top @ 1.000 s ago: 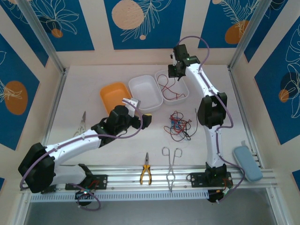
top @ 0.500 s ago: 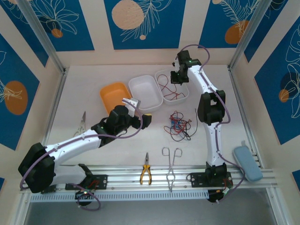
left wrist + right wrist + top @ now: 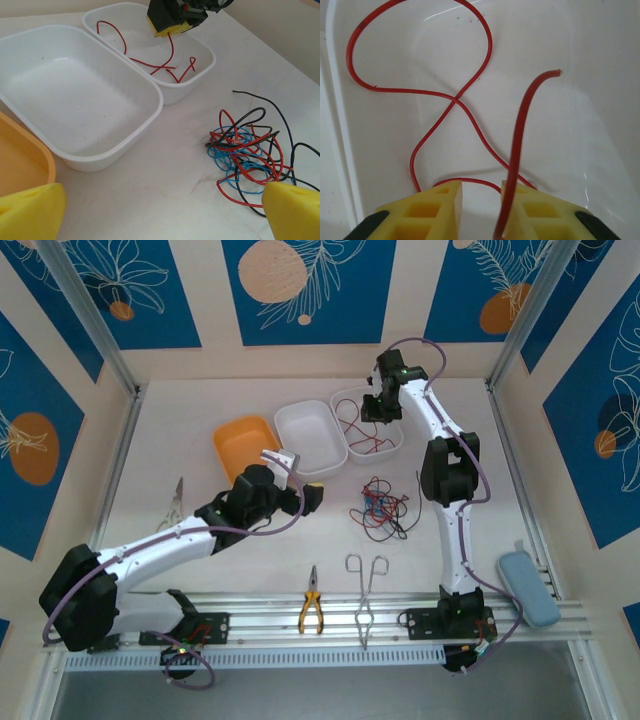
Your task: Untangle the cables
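A tangle of red, black and blue cables [image 3: 380,508] lies on the table right of centre, also in the left wrist view [image 3: 247,155]. One red cable [image 3: 362,430] lies loose in the right-hand white tray [image 3: 392,447]; I see it curled there [image 3: 150,62] and from close up [image 3: 420,90]. My right gripper [image 3: 375,405] hangs over that tray with its jaws [image 3: 481,192] parted. The red strand rises along the inner face of the right finger [image 3: 530,205]. My left gripper [image 3: 318,495] is wide open [image 3: 165,210] left of the tangle, holding nothing.
A white tray [image 3: 300,410] of the same size and an orange tray [image 3: 232,432] stand left of the right-hand one. Scissors [image 3: 175,502] lie at the left. Pliers [image 3: 311,612] and metal tongs [image 3: 366,590] lie near the front rail, a blue case [image 3: 528,587] at the right.
My right gripper has shifted slightly over the right-hand tray and its jaws have parted from shut, loosening the red cable. The left arm has not moved.
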